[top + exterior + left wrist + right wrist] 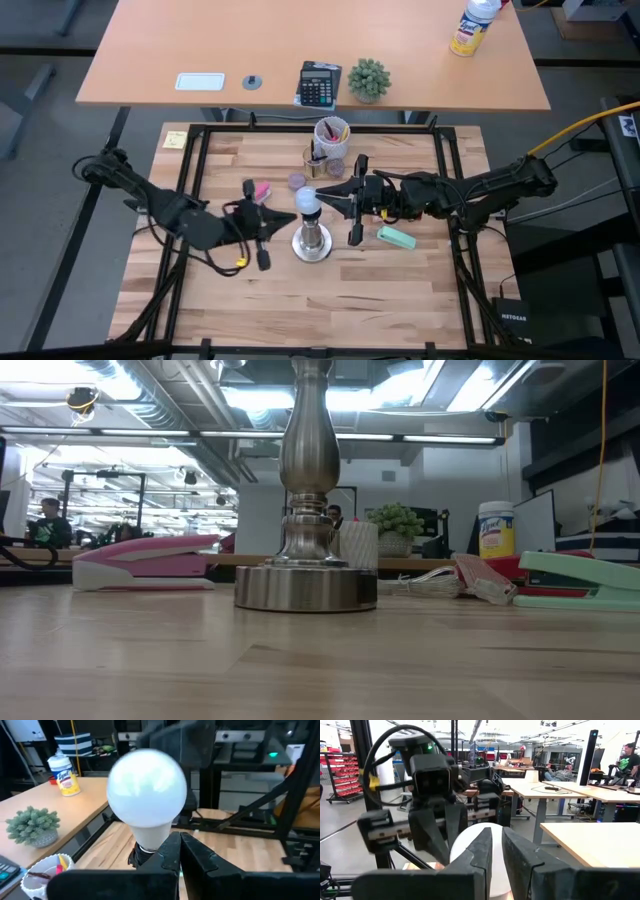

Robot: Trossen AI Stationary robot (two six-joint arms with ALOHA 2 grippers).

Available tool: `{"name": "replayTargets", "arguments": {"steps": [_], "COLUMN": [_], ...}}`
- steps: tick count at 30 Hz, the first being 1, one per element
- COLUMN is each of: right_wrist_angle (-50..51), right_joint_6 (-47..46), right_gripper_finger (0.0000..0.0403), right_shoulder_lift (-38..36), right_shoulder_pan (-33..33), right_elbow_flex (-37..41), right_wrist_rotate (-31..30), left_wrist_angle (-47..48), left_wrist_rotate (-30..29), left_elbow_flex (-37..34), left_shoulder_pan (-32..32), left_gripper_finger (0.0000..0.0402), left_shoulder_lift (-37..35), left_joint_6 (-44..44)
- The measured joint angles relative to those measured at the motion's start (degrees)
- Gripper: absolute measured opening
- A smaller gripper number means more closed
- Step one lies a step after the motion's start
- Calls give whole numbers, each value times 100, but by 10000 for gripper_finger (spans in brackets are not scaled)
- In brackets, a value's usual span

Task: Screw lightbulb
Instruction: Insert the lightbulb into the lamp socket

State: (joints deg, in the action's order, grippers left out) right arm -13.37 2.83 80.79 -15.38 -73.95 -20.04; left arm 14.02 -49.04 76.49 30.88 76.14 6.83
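white cup (332, 133) holds pens, perhaps; lightbulb (307, 201) on stand (312, 243).

The high view looks down at a slant on the wooden table (400, 290). The low view faces level across it. Both wrist views closely share the frosted white round lightbulb (147, 787).

Both arms were matte black and jointed, ending in flat tapered black fingers (480, 855). A yellow cable (241, 262) looped at the right arm, with black cables trailing behind.
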Motion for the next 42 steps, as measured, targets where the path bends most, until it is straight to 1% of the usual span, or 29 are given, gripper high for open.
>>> {"name": "replayTargets", "arguments": {"steps": [5,12,15,31,42], "right_wrist_angle": [4,28,44,150,146], "right_joint_6": [0,-135,-138,-149,-149], "right_gripper_finger": [48,48,48,48,48], "right_shoulder_lift": [0,-2,-2,-7,-7], "right_shoulder_pan": [0,0,0,-99,-157], "right_elbow_flex": [0,-4,-4,-8,-4], "right_wrist_rotate": [-2,-31,-31,66,76], "left_wrist_angle": [-51,-472,-464,-426,-426], "left_wrist_rotate": [-41,-295,-440,-701,-750], "left_elbow_flex": [0,0,0,0,0], "left_shoulder_pan": [-92,-95,-95,-79,-82], "left_gripper_finger": [1,1,1,1,1], "left_shoulder_lift": [49,55,55,55,55], "left_joint_6": [-11,-446,-450,-450,-431]}}
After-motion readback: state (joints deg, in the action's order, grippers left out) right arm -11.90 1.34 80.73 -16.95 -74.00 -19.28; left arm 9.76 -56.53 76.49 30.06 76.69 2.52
